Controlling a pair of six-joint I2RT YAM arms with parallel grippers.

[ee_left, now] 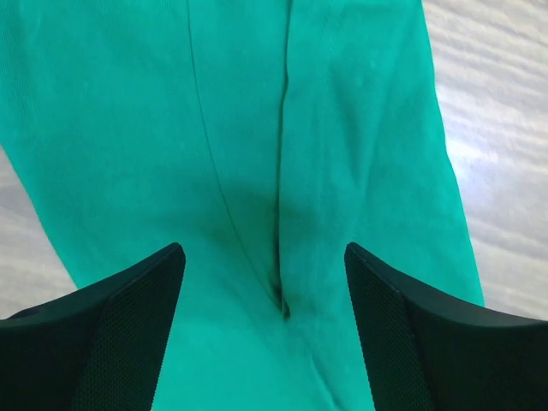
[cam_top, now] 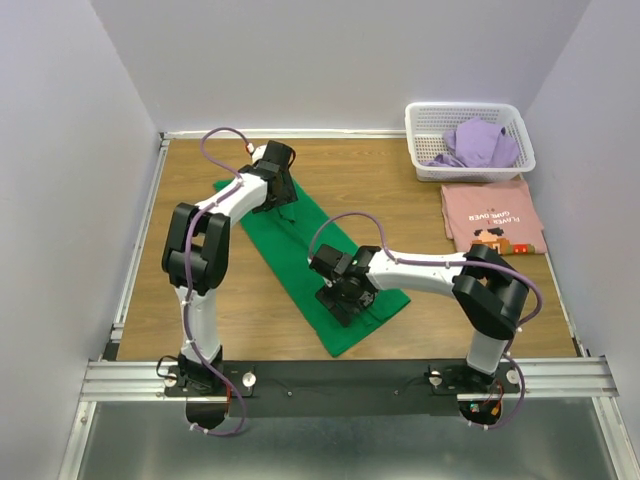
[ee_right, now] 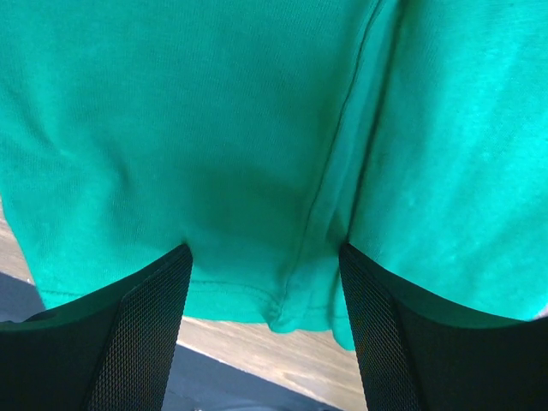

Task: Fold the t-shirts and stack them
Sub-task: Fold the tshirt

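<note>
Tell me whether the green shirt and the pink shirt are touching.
Apart. The top view shows a stretch of bare wooden table between the green shirt and the pink shirt.

Green t-shirt (cam_top: 300, 255) diagonal across tabletop (cam_top: 400, 190) middle; left arm (cam_top: 200, 250) over far end, right arm (cam_top: 430, 270) over near end. Basket (cam_top: 470, 173) fills far right corner, pink t-shirt (cam_top: 492, 215) just before it. Bare wood along left edge and between shirts.
</note>
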